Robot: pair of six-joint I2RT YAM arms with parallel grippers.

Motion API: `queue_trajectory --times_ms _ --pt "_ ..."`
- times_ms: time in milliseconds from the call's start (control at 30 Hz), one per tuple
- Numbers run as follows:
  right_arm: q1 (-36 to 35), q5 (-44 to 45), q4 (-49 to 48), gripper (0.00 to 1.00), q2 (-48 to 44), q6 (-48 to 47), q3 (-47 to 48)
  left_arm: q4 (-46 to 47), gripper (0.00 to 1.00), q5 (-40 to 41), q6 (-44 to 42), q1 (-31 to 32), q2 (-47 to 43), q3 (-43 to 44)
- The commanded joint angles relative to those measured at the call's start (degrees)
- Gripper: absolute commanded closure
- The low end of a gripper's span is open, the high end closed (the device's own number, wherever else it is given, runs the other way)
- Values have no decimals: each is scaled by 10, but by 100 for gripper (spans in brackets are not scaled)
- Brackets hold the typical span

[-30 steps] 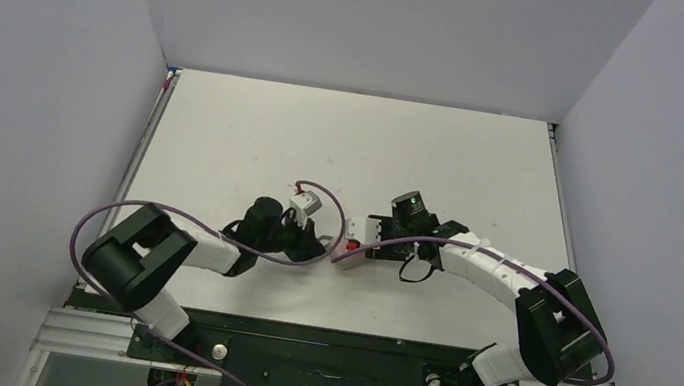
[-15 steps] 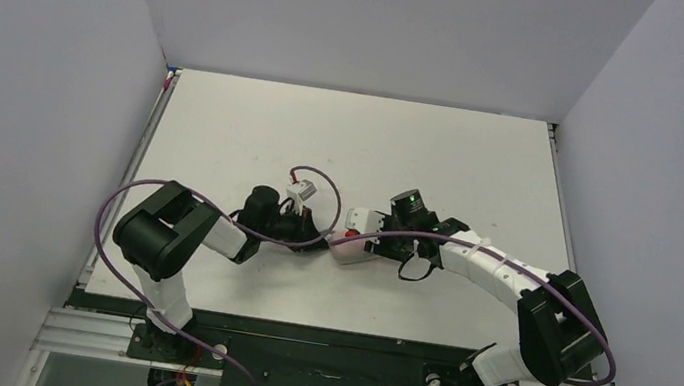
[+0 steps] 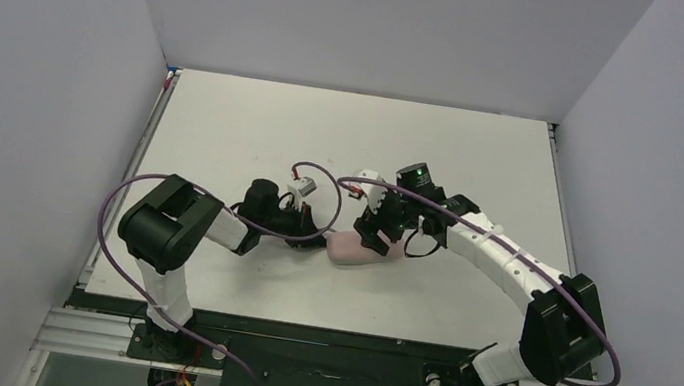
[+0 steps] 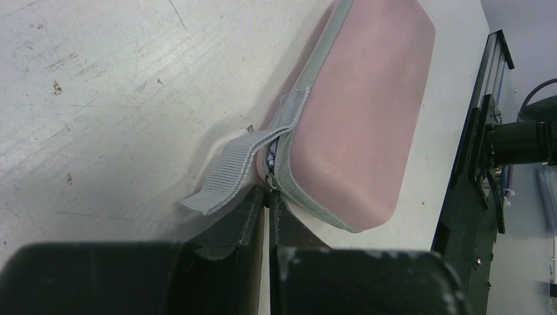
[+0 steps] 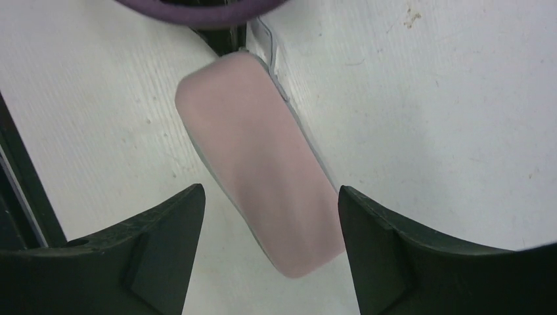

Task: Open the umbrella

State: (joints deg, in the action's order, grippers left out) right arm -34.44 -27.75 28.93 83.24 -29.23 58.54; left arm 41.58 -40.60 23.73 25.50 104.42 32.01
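Observation:
The umbrella itself is out of view; no fabric, shaft or handle shows. A soft pinkish sleeve pouch (image 3: 355, 248) with grey zip trim lies flat on the table between the arms. In the left wrist view the pouch (image 4: 358, 111) has a grey webbing loop (image 4: 226, 177) at its near end. My left gripper (image 4: 268, 195) is shut on the small metal zip pull (image 4: 270, 184) at that end. My right gripper (image 5: 269, 197) is open and empty, hovering above the pouch (image 5: 259, 164), fingers straddling its far end without touching.
The white table (image 3: 256, 130) is walled by grey panels on three sides. A black rail (image 3: 324, 367) runs along the near edge. Purple cables (image 3: 131, 194) loop from both arms near the pouch.
My right gripper has lifted off the pouch, moved back and up, and now stands open above it. My left gripper shifted slightly forward while staying at the pouch's end.

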Motion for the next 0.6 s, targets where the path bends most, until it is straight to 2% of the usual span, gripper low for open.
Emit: queue_trajectory --times_ms 0,267,400,433,500,567 --pt "-11 -38 -7 30 45 81 34 -10 100 -8 -13 -6 10 18" --pt "-26 1 -29 30 117 141 46 -2 100 -10 12 -16 24 29" --pt "-47 84 -53 30 140 177 35 -2 100 -21 26 -18 27 34" --pt "-53 140 -46 33 148 192 40 0 100 -26 34 -19 26 32" --pt "-61 196 -16 40 176 220 64 3 100 -33 49 -20 18 25" --pt "-63 212 -7 43 188 235 70 14 100 -39 68 -21 5 9"
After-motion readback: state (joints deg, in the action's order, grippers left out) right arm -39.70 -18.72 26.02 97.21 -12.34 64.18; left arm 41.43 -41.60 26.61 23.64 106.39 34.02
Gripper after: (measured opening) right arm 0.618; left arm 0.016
